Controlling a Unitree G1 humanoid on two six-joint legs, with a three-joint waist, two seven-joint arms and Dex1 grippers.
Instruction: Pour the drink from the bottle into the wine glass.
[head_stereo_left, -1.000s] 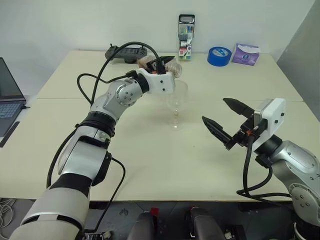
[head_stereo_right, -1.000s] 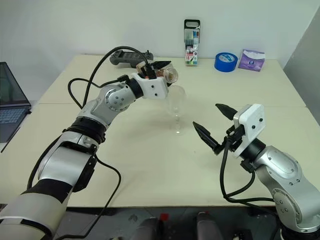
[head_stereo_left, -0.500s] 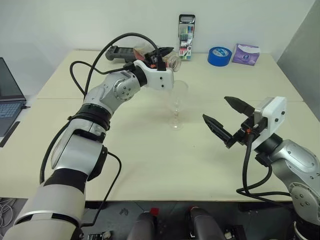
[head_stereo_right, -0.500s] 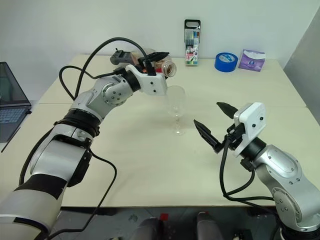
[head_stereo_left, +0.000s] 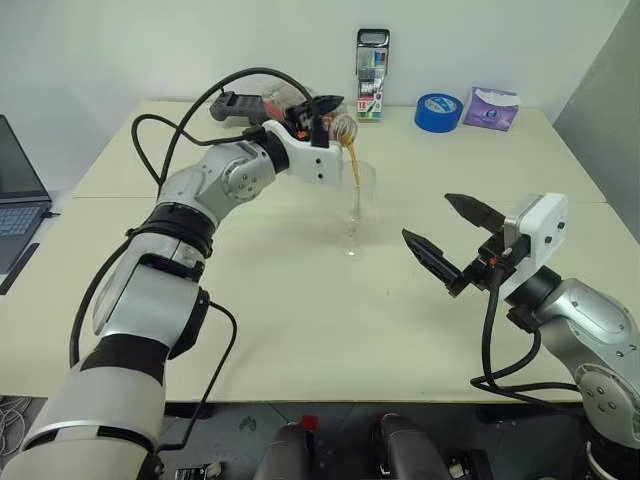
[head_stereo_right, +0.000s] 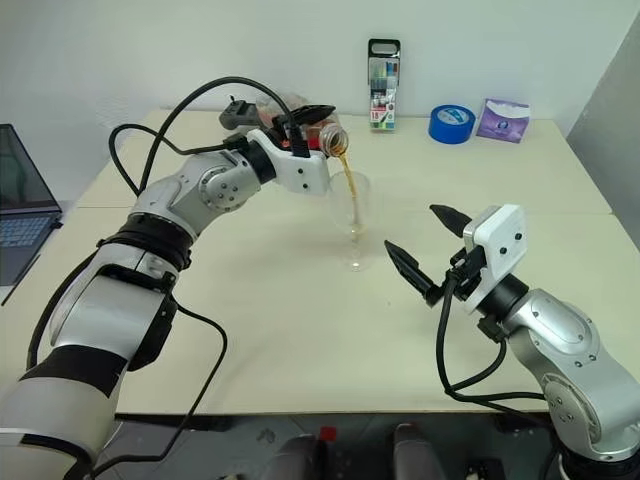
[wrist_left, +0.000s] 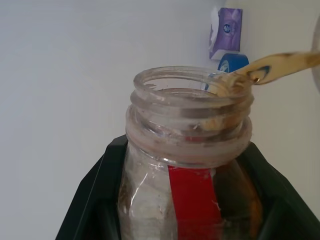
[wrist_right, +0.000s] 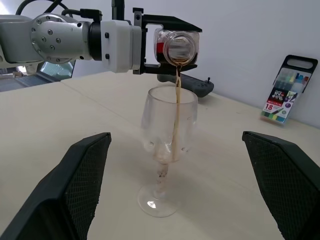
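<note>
Mid-pour. Left end effector is clenched on the bottle, holding it tipped nearly level above the wine glass, mouth pointing toward the robot's right and slightly down. The bottle's long axis runs roughly sideways across the bench, neck out past the fingers. No cap on the mouth in the left wrist view.

Key relation: the bottle mouth sits just above and slightly to the left-arm side of the glass rim, not touching it. The drink falls as a thin brown stream from the mouth's lower lip, down inside the bowl; little has collected so far.

The glass stands upright on the bench, between the two arms, nearer the left one. Right end effector hangs released, jaws wide, apart from the glass on its right side, gripping nothing.

Judgement: the coming move depends on keeping the mouth over the bowl while tilting further; drifting sideways would put the stream on the bench.
</note>
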